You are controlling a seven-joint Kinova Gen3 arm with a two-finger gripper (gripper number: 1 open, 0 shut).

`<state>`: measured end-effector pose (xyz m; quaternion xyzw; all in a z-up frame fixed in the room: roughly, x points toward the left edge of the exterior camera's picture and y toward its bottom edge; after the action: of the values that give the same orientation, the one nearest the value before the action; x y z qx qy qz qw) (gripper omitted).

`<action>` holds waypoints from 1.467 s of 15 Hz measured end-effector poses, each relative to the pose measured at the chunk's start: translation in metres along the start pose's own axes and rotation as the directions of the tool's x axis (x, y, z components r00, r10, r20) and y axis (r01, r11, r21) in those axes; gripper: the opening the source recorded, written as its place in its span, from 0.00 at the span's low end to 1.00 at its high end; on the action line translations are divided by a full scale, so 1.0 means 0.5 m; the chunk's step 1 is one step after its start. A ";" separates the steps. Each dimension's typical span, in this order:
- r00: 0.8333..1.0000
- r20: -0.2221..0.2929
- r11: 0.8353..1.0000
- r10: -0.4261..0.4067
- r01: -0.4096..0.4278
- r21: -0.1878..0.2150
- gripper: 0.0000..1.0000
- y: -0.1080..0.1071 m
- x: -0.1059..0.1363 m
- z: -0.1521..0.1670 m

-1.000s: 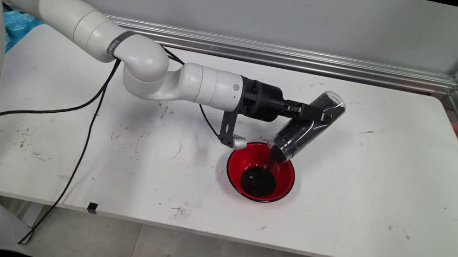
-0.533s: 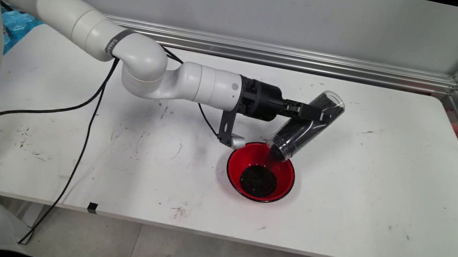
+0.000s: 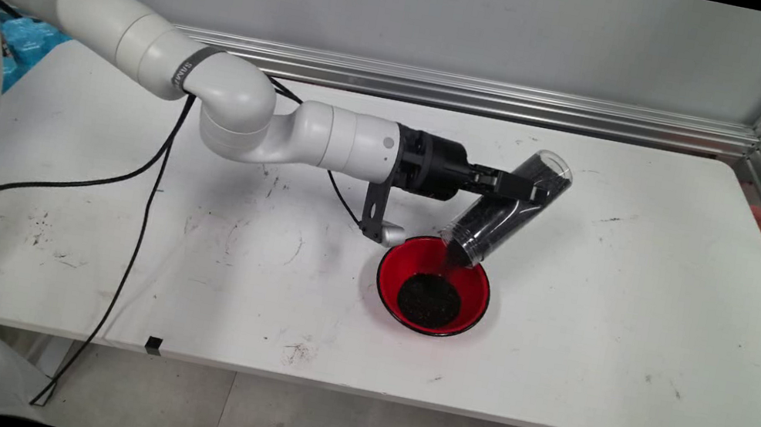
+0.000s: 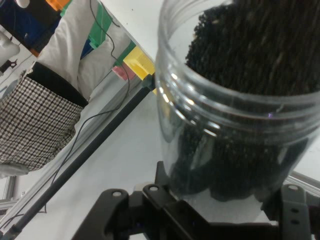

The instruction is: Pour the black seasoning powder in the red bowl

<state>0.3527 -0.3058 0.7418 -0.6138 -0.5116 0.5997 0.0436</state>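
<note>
- You've got a white bench (image 3: 646, 307), scuffed and speckled with dark marks, in front of a grey wall with an aluminium rail along its base.
- Your arm reaches in from the left, roughly level, black cables hanging off it down to the bench's near edge.
- Your pincer (image 3: 522, 188) is clenched on a clear plastic jar (image 3: 506, 212), gripping it across the body.
- The jar is tipped steeply, closed end up and to the right, open mouth down and to the left.
- The jar is mostly full of black granules (image 4: 250, 45); in the hand view they fill it right up to the threaded rim.
- The mouth hangs just above the far rim of a red bowl (image 3: 472, 292); you can't tell if it touches the rim.
- A dark trickle shows at the jar mouth, over the bowl's far side.
- The bowl sits on the bench near the middle, slightly right, with a round pile of black granules in its bottom.
- In the hand view you see checked fabric (image 4: 35, 125) and yellow and green items beyond the bench edge, too blurred to name.
</note>
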 end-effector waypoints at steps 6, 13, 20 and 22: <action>1.000 0.002 1.000 0.003 -0.003 0.000 0.00 -0.001 -0.003 -0.003; 1.000 0.008 1.000 -0.020 0.020 -0.016 0.00 0.001 -0.006 -0.006; 0.994 0.004 0.992 -0.112 0.113 -0.061 0.00 -0.001 -0.015 -0.027; 0.991 0.009 0.988 -0.135 0.135 -0.070 0.00 -0.004 -0.021 -0.033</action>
<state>0.3670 -0.3028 0.7547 -0.5779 -0.5728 0.5781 0.0613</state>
